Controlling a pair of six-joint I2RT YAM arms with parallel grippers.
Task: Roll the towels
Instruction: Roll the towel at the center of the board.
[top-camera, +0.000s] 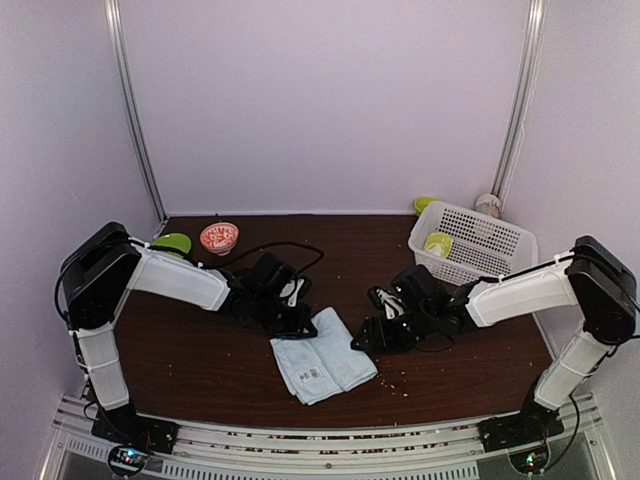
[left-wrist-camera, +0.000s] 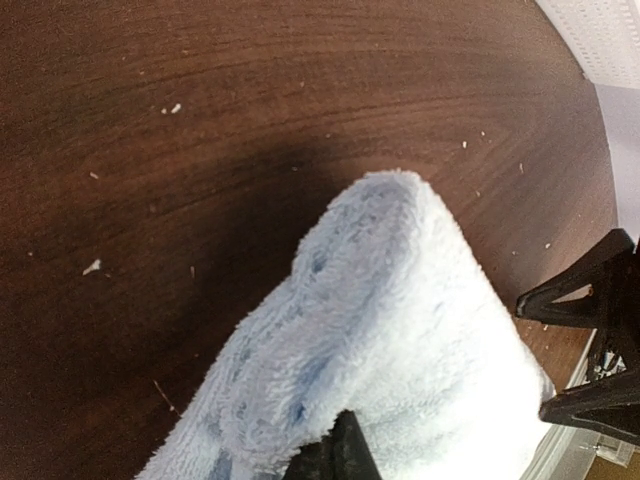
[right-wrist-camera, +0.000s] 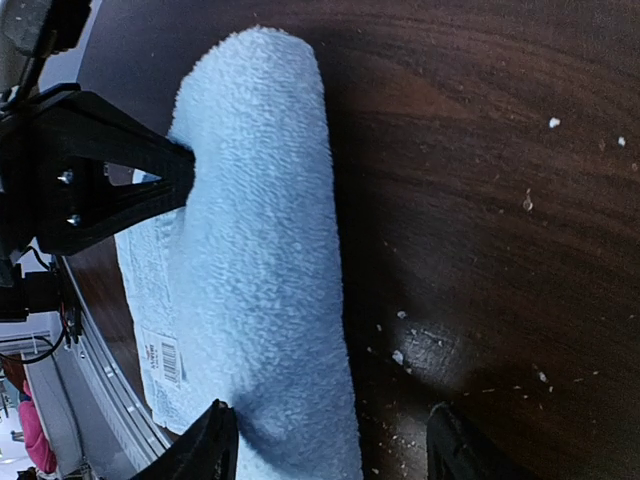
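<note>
The blue towel (top-camera: 322, 368) lies mid-surface (top-camera: 190, 370), its far edge raised into a first fold, so the rolling looks barely begun. The left pincer (right-wrist-camera: 186, 169) is clenched on that fold, and the right pincer (right-wrist-camera: 330, 445) stands released astride its end. Next, the right likely needs to grip there so both can turn the fold over evenly.

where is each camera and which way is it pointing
top external: above and behind the arm bases, looking down on the table and blue towel; both arms show.
left wrist: low over the tabletop, facing the towel's raised fold; its own fingertip shows at bottom.
right wrist: looks down on the towel; its own open fingers at bottom.
shared: both wrist views see the same towel.
</note>
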